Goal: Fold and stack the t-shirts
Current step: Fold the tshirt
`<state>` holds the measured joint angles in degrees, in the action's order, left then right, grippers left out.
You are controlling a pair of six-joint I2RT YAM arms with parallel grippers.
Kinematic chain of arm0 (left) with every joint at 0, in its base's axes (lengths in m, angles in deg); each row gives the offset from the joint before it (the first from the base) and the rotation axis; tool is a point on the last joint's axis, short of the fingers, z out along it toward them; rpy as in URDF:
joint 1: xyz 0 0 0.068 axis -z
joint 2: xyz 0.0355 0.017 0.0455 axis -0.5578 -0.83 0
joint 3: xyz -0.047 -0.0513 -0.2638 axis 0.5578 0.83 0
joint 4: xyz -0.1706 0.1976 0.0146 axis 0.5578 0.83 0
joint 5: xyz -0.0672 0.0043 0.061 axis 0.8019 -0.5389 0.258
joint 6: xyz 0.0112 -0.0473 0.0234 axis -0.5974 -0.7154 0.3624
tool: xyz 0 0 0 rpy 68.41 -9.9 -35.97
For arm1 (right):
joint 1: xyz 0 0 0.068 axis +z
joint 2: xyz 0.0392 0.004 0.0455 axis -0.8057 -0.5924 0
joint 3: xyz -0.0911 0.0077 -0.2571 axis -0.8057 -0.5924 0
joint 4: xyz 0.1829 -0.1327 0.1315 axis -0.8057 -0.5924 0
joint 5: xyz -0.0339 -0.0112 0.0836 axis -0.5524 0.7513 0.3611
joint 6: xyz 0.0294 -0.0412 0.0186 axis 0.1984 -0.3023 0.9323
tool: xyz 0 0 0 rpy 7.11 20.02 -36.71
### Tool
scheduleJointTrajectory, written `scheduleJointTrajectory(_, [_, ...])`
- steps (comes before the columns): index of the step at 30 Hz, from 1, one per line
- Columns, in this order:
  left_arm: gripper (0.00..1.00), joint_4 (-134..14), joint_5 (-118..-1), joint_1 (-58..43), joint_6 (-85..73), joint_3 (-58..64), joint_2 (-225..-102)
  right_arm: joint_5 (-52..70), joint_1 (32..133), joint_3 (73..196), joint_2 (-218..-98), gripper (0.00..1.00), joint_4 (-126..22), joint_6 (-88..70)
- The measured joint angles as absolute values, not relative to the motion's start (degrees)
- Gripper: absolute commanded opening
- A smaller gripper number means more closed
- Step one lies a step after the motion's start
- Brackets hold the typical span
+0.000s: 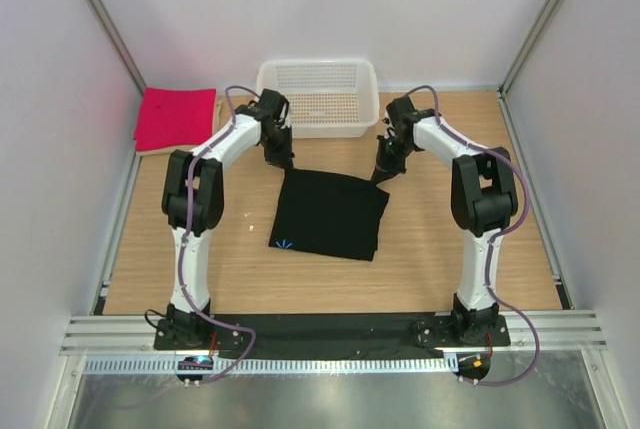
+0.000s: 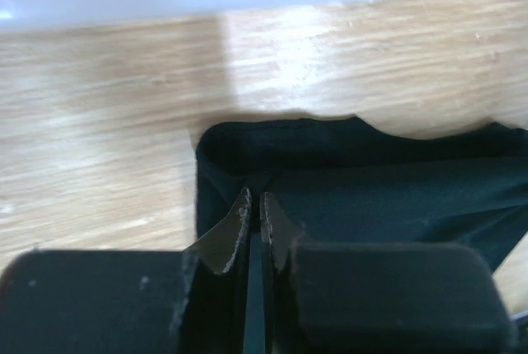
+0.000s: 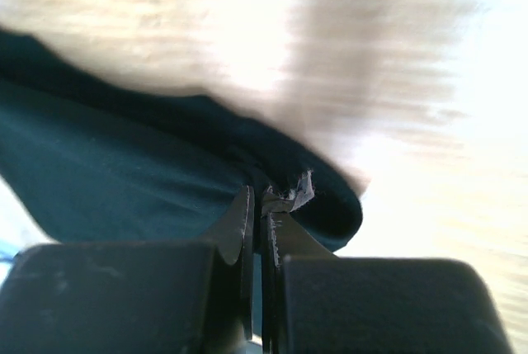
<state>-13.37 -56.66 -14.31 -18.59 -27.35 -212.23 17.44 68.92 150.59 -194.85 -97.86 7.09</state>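
A black t-shirt (image 1: 330,214) lies folded into a rough square on the middle of the wooden table, with a tiny blue mark at its near left corner. My left gripper (image 1: 283,161) is at the shirt's far left corner, and in the left wrist view it (image 2: 256,201) is shut with the dark cloth (image 2: 371,181) pinched between the fingers. My right gripper (image 1: 383,169) is at the far right corner, and it (image 3: 257,197) is shut on the cloth's rounded edge (image 3: 124,181). A pink-red t-shirt (image 1: 175,117) lies folded at the back left. A thin beige edge shows under it.
A white mesh basket (image 1: 318,96) stands at the back centre, just behind both grippers. White walls close in the table on the left, right and back. Bare wood (image 1: 470,279) lies around the black shirt.
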Motion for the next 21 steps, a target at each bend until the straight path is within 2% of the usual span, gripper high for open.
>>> scheduleJointTrajectory(2, [0.1, -13.4, -57.8, -14.3, -18.6, -27.9, -212.6, 16.0, 68.9, 151.8, -196.1, 0.07, -97.9, 6.7])
scheduleJointTrajectory(6, [0.27, -13.0, -60.9, -14.3, -18.6, -28.0, -212.5, 11.7, 68.9, 154.6, -197.6, 0.27, -99.7, 5.9])
scheduleJointTrajectory(9, [0.32, -11.7, -63.3, -14.4, -18.9, -28.0, -212.1, 7.3, 68.8, 158.4, -198.7, 0.42, -102.1, 5.0])
scheduleJointTrajectory(12, [0.33, -10.6, -64.4, -14.5, -19.3, -27.4, -209.6, 3.0, 68.8, 161.4, -198.8, 0.49, -104.3, 3.7])
scheduleJointTrajectory(14, [0.33, -10.6, -64.4, -14.4, -19.7, -25.7, -206.5, 1.3, 68.8, 163.0, -198.7, 0.49, -105.6, 2.9])
scheduleJointTrajectory(17, [0.27, -11.0, -62.5, -14.0, -20.7, -22.1, -199.9, 0.7, 68.8, 162.9, -197.2, 0.49, -106.9, 1.9])
scheduleJointTrajectory(20, [0.23, -13.7, -59.1, -13.2, -22.8, -17.7, -194.4, 3.9, 69.1, 159.1, -193.4, 0.45, -106.3, 2.1])
scheduleJointTrajectory(21, [0.21, -14.7, -57.9, -12.6, -23.3, -16.5, -193.6, 6.4, 69.3, 156.8, -191.6, 0.4, -105.6, 2.6])
